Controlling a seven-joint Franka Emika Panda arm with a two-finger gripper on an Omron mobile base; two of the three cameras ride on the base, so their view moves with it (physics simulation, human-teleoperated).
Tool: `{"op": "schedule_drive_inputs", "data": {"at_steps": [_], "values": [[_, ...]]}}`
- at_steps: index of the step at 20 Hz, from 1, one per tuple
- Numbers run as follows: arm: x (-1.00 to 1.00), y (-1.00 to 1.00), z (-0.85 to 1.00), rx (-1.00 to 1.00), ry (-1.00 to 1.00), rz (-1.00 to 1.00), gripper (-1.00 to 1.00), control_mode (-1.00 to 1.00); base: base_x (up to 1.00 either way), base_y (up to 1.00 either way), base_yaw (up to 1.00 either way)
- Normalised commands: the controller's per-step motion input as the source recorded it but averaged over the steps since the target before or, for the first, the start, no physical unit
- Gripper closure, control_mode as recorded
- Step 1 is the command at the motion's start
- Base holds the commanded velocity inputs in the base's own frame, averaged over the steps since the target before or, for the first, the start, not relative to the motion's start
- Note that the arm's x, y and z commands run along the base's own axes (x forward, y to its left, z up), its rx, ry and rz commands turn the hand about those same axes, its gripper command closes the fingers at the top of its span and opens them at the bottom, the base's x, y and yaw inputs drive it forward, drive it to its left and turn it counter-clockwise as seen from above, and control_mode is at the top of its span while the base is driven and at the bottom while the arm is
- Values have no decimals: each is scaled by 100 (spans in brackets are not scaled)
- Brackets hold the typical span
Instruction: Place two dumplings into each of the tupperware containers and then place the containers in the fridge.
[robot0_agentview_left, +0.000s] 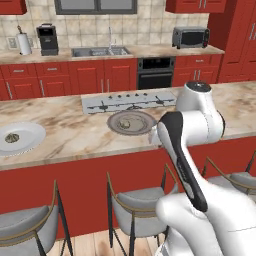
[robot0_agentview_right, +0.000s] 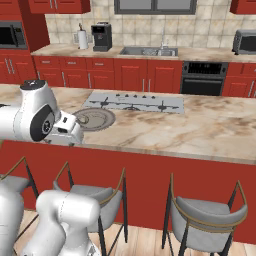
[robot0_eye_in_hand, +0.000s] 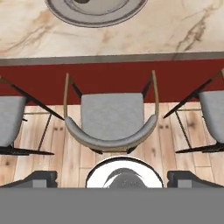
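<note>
Closest to the lens in the hand view was a grey-seated stool (robot0_eye_in_hand: 112, 118) with a curved wooden back, sitting on the plank floor right under the counter edge, with another stool on each side of it. The gripper (robot0_eye_in_hand: 112, 178) pointed down at that seat, its two dark fingertips (robot0_eye_in_hand: 41, 177) standing far apart at the bottom corners, so the claw was wide open and had nothing in it.

Just past the red counter front, the marble island counter (robot0_agentview_left: 70, 135) carried a round grey plate (robot0_agentview_left: 131, 122) near its front edge, right in front of the cooktop (robot0_agentview_left: 129, 101). A dumpling (robot0_agentview_left: 128, 123) sat left of the middle of that plate. Further to the left on the same counter was a white round plate (robot0_agentview_left: 20, 137) with another dumpling (robot0_agentview_left: 12, 137) on it, well apart from the grey one.

The arm's white body was folded up close to the counter edge beside the grey plate. I couldn't make out any clear trays from these angles.

Along the back wall were the sink (robot0_agentview_right: 147, 51), coffee machine (robot0_agentview_right: 102, 36) and toaster oven (robot0_agentview_left: 190, 37).
</note>
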Motion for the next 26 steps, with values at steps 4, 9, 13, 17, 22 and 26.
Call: {"op": "schedule_drive_inputs", "data": {"at_steps": [4,9,13,17,22,26], "values": [[100,14,6,0,17,11,-100,-100,0,0,0],[81,5,1,0,13,4,-100,-100,0,0,0],[71,5,0,0,12,4,-100,-100,0,0,0],[39,19,-1,-2,7,0,-100,-100,0,0,0],[58,35,-31,-1,6,1,-100,-100,0,0,0],[72,38,-64,0,0,3,-100,-100,0,0,0]]}}
